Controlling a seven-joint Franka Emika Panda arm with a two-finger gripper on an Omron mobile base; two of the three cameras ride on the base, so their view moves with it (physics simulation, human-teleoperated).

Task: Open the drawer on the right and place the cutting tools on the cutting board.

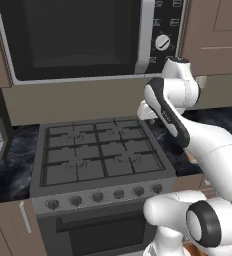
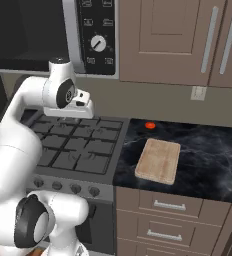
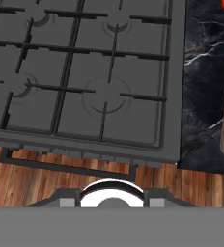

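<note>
Dark marbled desk point(image 2: 208, 155) right of the stove point(image 2: 78, 150) carries the cutting board point(image 2: 158, 160); the drawer point(image 2: 169, 204) below it is closed. Grasp its rigid bar handle; expect smooth sliding. The tool point(image 2: 84, 100) hovers in front of the stove, jaw state indeterminable.

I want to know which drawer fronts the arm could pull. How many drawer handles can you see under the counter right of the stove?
2, both in the right base view: upper drawer handle below the cutting board, lower drawer handle beneath it. More may lie below the picture's edge.
</note>
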